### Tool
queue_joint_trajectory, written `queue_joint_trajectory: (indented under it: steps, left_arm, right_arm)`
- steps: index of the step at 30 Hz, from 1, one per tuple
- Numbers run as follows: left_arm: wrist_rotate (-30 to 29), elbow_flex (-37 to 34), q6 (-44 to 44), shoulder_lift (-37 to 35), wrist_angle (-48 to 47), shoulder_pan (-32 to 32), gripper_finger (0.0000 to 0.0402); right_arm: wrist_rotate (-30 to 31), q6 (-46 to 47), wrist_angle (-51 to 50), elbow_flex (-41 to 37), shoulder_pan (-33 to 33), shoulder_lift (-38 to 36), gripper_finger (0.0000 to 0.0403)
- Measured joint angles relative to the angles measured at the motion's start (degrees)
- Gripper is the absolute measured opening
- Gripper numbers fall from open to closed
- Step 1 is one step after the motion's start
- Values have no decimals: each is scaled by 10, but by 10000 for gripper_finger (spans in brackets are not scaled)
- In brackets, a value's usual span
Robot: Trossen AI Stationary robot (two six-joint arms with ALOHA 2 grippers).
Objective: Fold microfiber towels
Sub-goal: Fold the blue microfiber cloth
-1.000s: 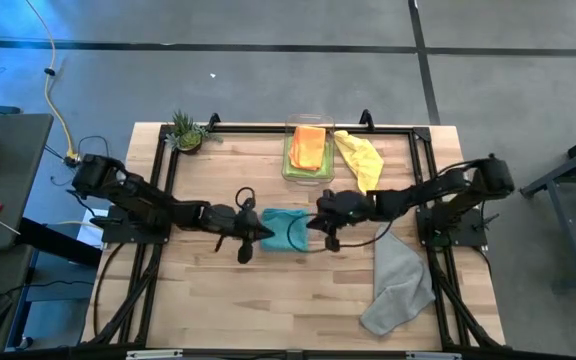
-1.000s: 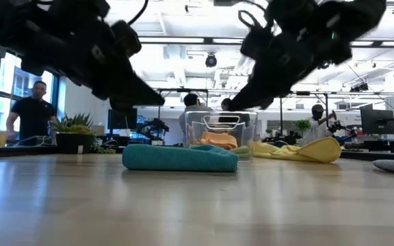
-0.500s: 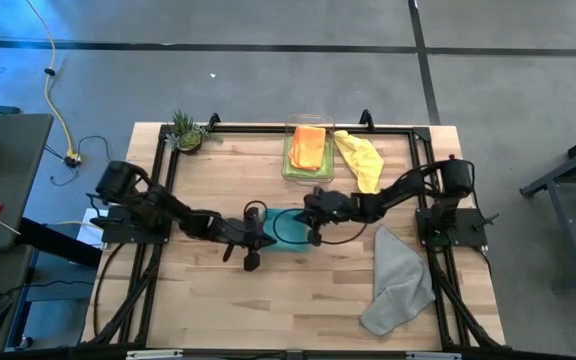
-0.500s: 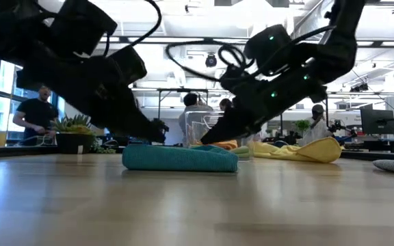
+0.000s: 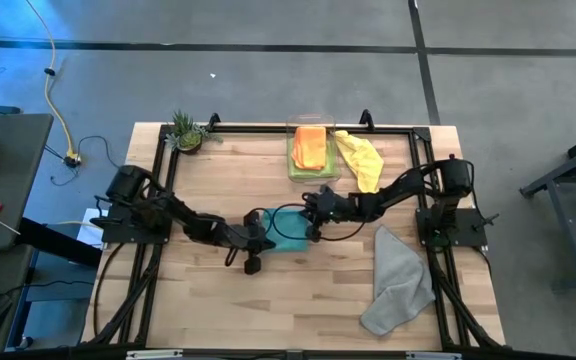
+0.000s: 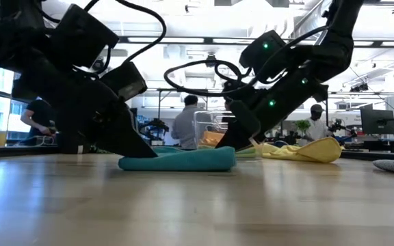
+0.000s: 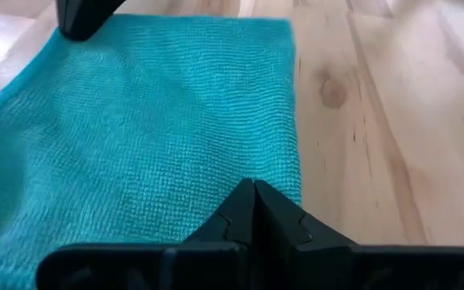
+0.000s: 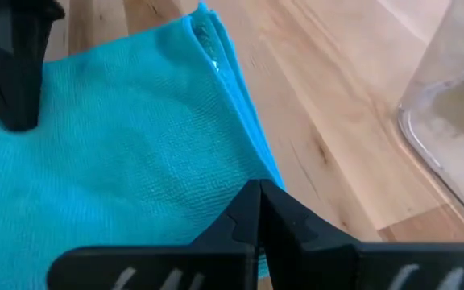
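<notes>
The teal blue towel [image 5: 288,233] lies folded and flat on the middle of the wooden table, also seen in the low view [image 6: 183,161]. My left gripper [image 7: 252,192] is shut, its tip down on the towel's left near part [image 5: 265,237]. My right gripper [image 8: 252,192] is shut too, its tip on the towel's right far part [image 5: 309,223]. An orange towel [image 5: 309,145] lies on a lime green one in the clear bin. The yellow towel [image 5: 360,158] lies beside the bin, and the grey towel [image 5: 400,280] at the near right. My left gripper presses its shut fingertips [image 7: 253,201] on the towel's top surface [image 7: 240,165], close to its near edge. It comes slanting down from the table's left. The towel lies flat on the table. My right gripper presses its shut fingertips [image 8: 254,203] on the towel's top [image 8: 216,173], beside the far folded edge [image 8: 252,141]. It slants down from the table's right. The towel stays flat under it.
The clear bin [image 5: 290,165] stands just beyond the teal towel, near my right gripper. A small potted plant [image 5: 186,132] sits at the far left corner. Bare wood lies in front of the teal towel. People move in the room behind the table.
Both grippers have come down, the left nearly straight and the right also inward, tipping more steeply, until their tips met the teal towel's top. The towel now looks flatter than it did.
</notes>
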Motion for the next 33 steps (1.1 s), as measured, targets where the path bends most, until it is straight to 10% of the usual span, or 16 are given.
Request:
queue_joint_trajectory:
  steps: [21, 33]
  left_arm:
    - [33, -1, 38, -111, -100, 0, 0]
    - [108, -117, 3, -122, 121, 75, 0]
  right_arm:
    - [57, 8, -28, -2, 30, -63, 0]
    - [36, -16, 1, -2, 108, -96, 0]
